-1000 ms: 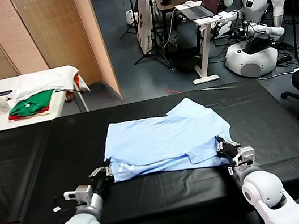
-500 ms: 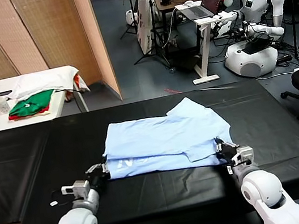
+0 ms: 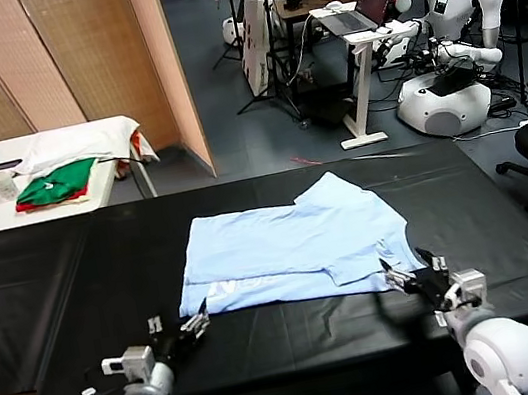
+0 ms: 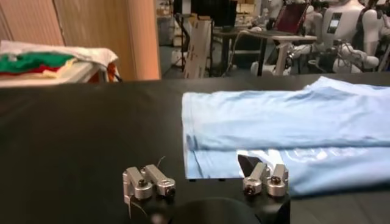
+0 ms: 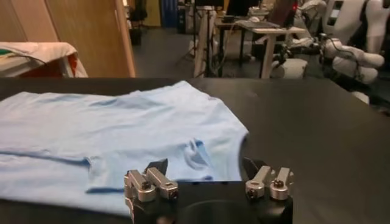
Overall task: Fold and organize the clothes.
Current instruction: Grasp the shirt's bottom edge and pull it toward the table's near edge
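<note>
2 tools sit low at the near edge of the black worktop (image 3: 47, 295), both spread wide and holding nothing. The left tool (image 3: 178, 328) is at about 7 o'clock from the pale blue T-shirt (image 3: 288, 249), just off its near left corner. The right tool (image 3: 415, 279) is at about 5 o'clock, its fingertips beside the shirt's near right corner. The T-shirt lies folded flat in the middle of the worktop, white lettering showing along the near strip.

Left tool (image 3: 178, 330) and right tool (image 3: 416, 280) low and forward, both fingers spread wide.
</note>
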`<state>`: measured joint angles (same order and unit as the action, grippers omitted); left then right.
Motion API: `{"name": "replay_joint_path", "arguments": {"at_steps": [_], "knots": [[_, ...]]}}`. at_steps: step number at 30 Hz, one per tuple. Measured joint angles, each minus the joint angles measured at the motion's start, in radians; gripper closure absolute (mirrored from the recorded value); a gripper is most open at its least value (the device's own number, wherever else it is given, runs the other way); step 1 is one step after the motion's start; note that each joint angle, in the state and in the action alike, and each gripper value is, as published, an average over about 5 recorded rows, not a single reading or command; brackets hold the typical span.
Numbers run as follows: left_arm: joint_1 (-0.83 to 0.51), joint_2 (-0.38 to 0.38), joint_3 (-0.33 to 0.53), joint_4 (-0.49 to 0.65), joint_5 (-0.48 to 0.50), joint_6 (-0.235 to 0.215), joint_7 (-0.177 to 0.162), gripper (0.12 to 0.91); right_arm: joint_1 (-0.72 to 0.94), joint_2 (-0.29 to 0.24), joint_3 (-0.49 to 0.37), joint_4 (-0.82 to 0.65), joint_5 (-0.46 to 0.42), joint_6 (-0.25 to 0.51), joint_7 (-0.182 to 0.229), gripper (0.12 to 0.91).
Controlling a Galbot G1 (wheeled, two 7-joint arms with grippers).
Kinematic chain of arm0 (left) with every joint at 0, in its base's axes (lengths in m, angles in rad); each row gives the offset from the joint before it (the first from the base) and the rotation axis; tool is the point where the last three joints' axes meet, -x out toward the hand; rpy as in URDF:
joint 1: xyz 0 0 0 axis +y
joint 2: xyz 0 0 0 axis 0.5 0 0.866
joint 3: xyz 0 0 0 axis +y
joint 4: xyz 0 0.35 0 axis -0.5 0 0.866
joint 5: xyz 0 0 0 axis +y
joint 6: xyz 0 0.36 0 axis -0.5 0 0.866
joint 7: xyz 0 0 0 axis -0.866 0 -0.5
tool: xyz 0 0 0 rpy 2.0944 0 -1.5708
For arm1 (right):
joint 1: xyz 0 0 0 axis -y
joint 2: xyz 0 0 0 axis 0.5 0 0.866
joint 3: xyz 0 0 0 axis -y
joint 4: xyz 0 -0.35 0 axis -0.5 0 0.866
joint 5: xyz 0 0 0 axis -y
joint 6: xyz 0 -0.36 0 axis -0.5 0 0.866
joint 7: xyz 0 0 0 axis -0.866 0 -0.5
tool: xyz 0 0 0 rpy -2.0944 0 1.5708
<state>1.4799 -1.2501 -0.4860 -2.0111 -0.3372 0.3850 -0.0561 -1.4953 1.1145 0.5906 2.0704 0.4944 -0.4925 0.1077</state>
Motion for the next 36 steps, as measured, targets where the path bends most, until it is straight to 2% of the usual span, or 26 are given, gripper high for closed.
{"name": "replay_joint_path", "arguments": {"at_steps": [4,7,10,13,18,21,23,25,36], "knots": [[0.012,-0.001,-0.001,-0.007,0.000,0.000,0.000,0.123,-0.011,0.003,0.004,-0.007,0.003,0.001,0.000,0.220],[0.017,-0.002,-0.004,-0.006,0.003,-0.001,0.000,0.128,-0.017,0.007,0.005,-0.011,0.003,0.001,0.001,0.325],[0.021,0.000,-0.006,-0.002,0.007,-0.002,0.002,0.191,-0.019,0.012,0.005,-0.021,0.003,0.002,0.001,0.452],[0.022,0.002,-0.006,0.004,0.010,-0.002,0.005,0.340,-0.021,0.020,0.003,-0.030,0.003,0.003,0.001,0.524],[0.023,0.003,-0.006,0.011,0.012,-0.001,0.014,0.656,-0.021,0.030,0.001,-0.032,0.002,0.007,0.001,0.665],[0.025,0.004,-0.006,0.012,0.016,-0.001,0.018,0.795,-0.024,0.030,0.000,-0.027,0.002,0.009,0.000,0.784],[0.029,0.006,-0.006,0.008,0.024,-0.003,0.015,0.848,-0.029,0.027,0.001,-0.021,0.001,0.009,0.002,0.856],[0.036,0.007,-0.007,0.001,0.037,-0.005,0.009,0.880,-0.036,0.023,0.002,-0.013,0.001,0.006,0.005,0.882],[0.144,0.003,-0.048,-0.094,0.142,0.016,-0.034,0.884,-0.122,-0.036,0.001,0.070,-0.003,-0.069,0.019,0.885]]}}
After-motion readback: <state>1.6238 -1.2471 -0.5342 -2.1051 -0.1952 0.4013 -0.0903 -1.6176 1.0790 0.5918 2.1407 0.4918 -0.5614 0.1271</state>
